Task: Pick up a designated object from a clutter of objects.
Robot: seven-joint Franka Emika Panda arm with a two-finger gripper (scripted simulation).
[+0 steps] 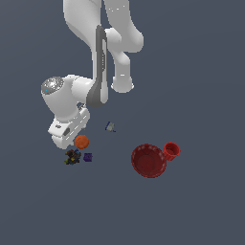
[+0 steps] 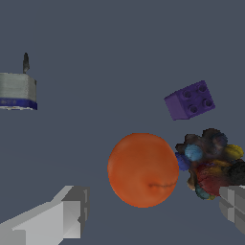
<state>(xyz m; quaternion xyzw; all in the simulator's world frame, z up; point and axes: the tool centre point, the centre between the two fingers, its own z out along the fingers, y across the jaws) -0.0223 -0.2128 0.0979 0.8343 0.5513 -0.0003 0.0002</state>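
Your gripper (image 2: 148, 213) stood spread wide, its two pale fingers (image 2: 57, 217) cut off at the wrist view's edge, one partly masking the dark multicoloured lump (image 2: 210, 165). In the exterior view the arm's white body hid the fingertips. The floor (image 1: 201, 72) was a plain slate-blue plane, no walls showing. The orange ball (image 2: 142, 170) lay between your fingers, untouched, just beside the lump, with the purple cube (image 2: 190, 100) near and the grey-white piece (image 2: 16, 91) well apart.
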